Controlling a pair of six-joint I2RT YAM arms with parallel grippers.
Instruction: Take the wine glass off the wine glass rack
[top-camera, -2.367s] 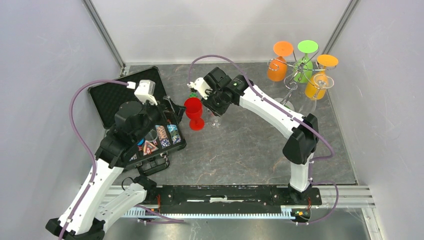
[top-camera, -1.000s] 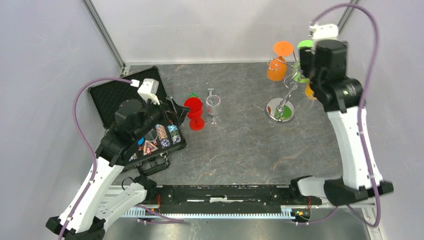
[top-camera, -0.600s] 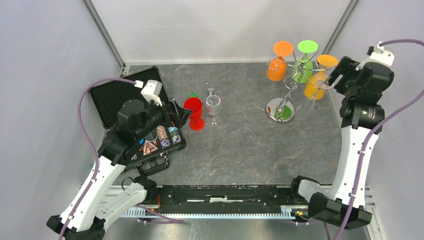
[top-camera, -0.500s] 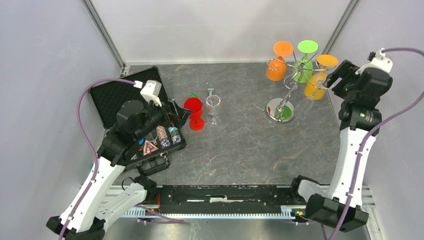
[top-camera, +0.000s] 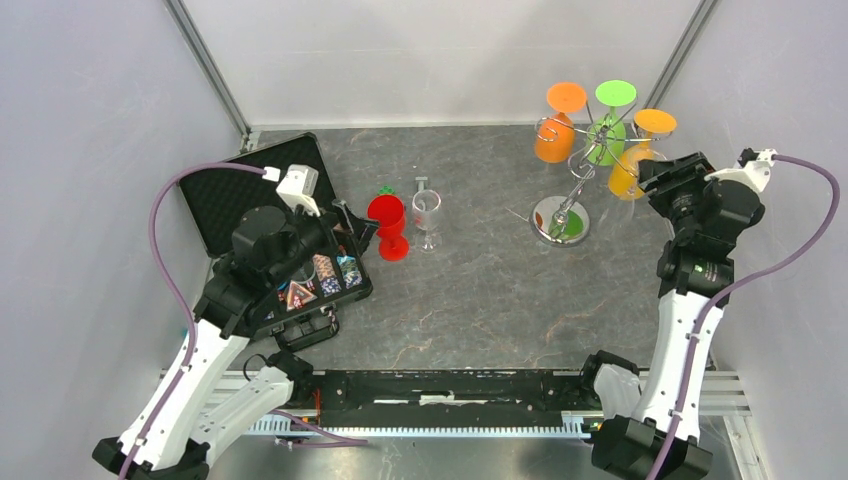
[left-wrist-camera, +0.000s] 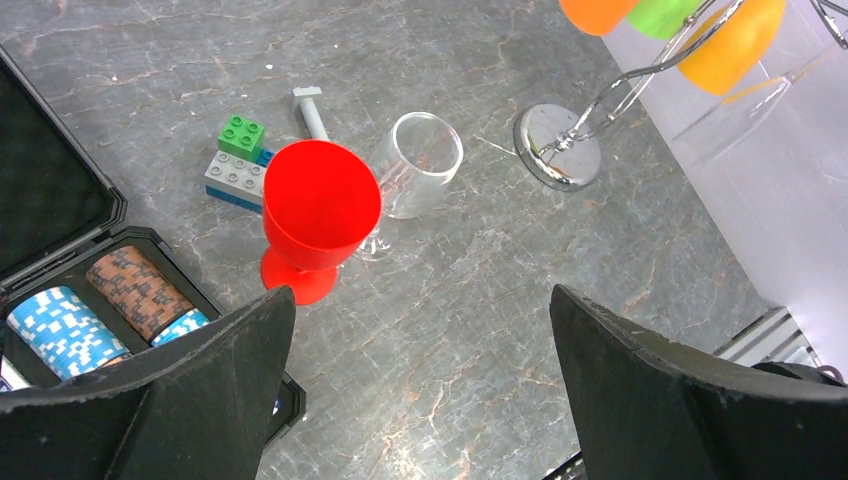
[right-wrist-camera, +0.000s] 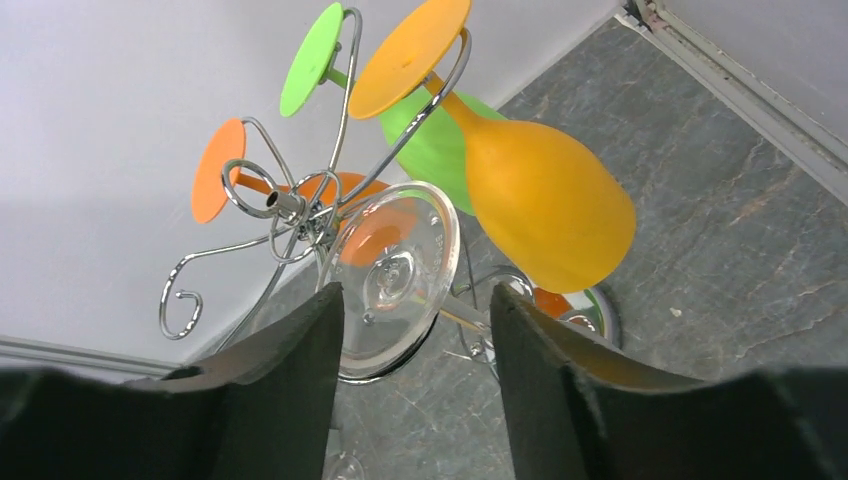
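Currently the rack (top-camera: 560, 218) stands near the far right corner of the counter (top-camera: 480, 290), with its round base flat on the surface. Four glasses hang from its curled arms upside down, feet uppermost:
- orange glass (top-camera: 553, 140), on the side toward the left edge;
- green glass (top-camera: 605, 135), nearest the far edge;
- amber glass (right-wrist-camera: 545, 205), on the side toward the right edge;
- hung clear glass (right-wrist-camera: 395, 275), with its foot just below the amber glass's foot in the right wrist view.

The right gripper (top-camera: 655, 172) is raised level with the rack's arms, on the side of the rack facing the right edge. Its jaws are released. The foot of the hung clear glass lies in the gap between the fingers (right-wrist-camera: 280, 400), closer to the finger on the left of that view. Whether either finger touches the foot cannot be told.

The left gripper (left-wrist-camera: 417, 292) hangs over the right rim of the open case (top-camera: 230, 200), which lies by the left edge and holds chips (left-wrist-camera: 130, 290). Its jaws are released wide and hold nothing.

Left of centre, the red glass (top-camera: 388, 225) and the standing clear glass (top-camera: 427, 215) stand upright just beside each other. Toy bricks (left-wrist-camera: 235, 160) and a grey bolt (left-wrist-camera: 312, 108) lie just beyond them, toward the far edge.
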